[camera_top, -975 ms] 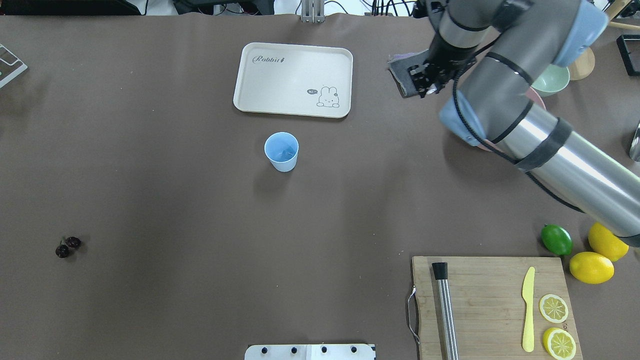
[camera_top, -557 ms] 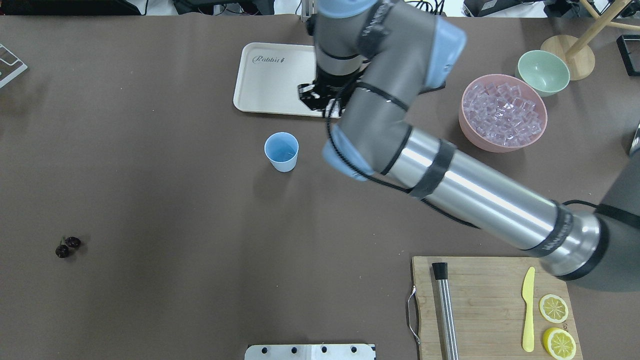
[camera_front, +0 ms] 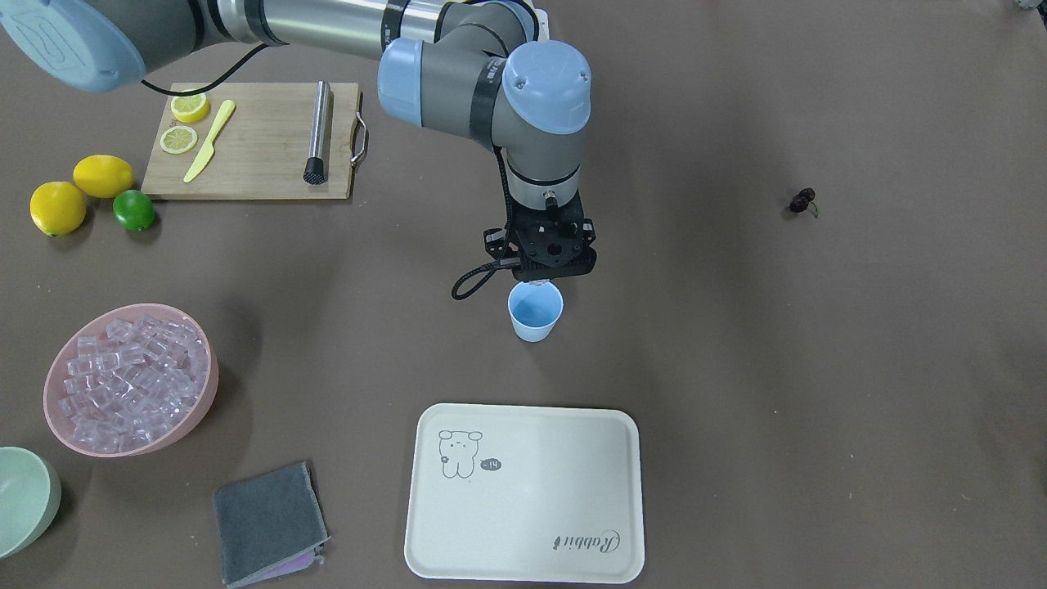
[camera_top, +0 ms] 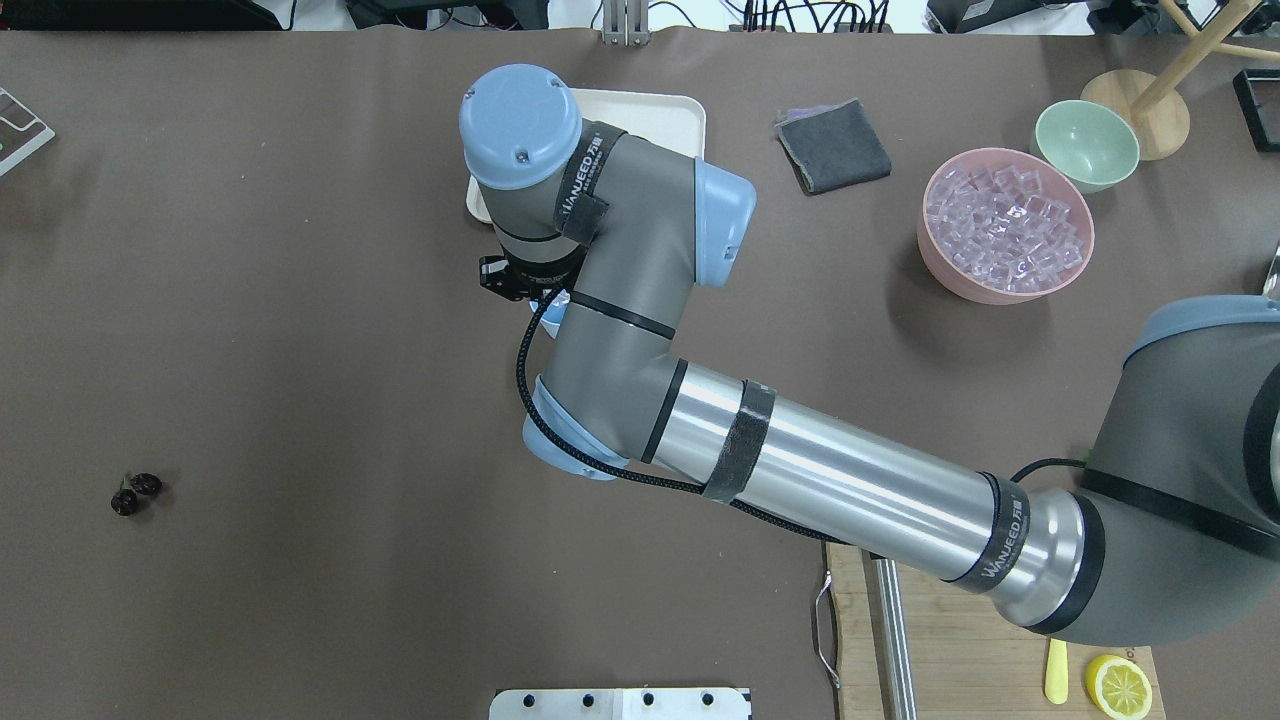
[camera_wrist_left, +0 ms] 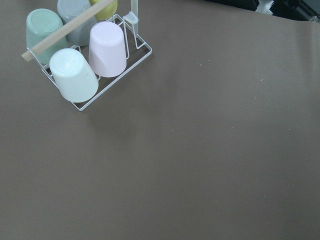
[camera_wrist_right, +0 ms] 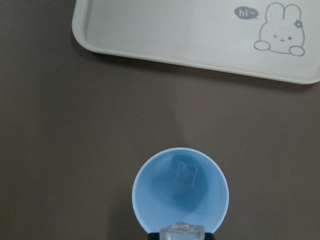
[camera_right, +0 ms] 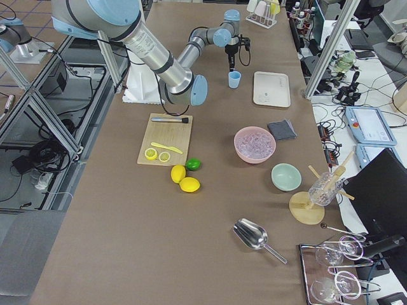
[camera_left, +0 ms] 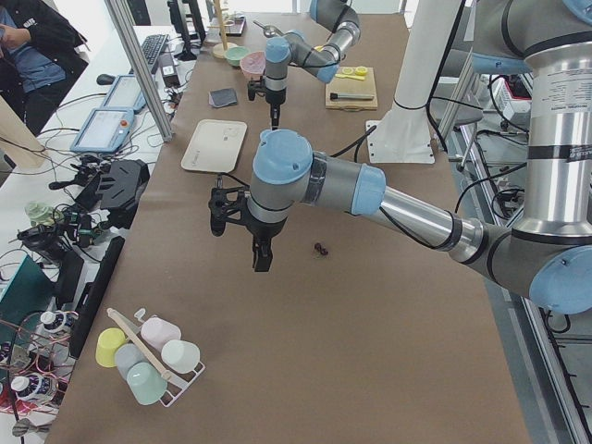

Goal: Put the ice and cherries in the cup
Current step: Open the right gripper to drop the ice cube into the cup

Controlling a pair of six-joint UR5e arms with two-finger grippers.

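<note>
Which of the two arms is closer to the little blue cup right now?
The right. The right gripper hangs just above the cup, with an ice cube at its tips. The left gripper is far off to the side, high over the table.

The robot's right arm (camera_front: 483,90) reaches in from the upper left. Its right gripper (camera_front: 537,281) is poised directly above the light-blue cup (camera_front: 536,312) at mid-table, with a small clear ice cube (camera_front: 536,284) pinched at its tips. More ice (camera_front: 123,376) fills a pink bowl (camera_front: 209,391) at left, near a pale green bowl (camera_front: 24,499) and a folded grey cloth (camera_front: 270,523). A cream rabbit-print tray (camera_front: 540,507) lies near the cup. The cherries (camera_front: 802,200) sit well apart at right. A cutting board (camera_front: 262,155) carries 2 lemon slices (camera_front: 189,107), a yellow knife (camera_front: 209,141) and a metal rod (camera_front: 318,131). 2 lemons (camera_front: 103,175) and 1 lime (camera_front: 134,210) lie just beside it.
</note>
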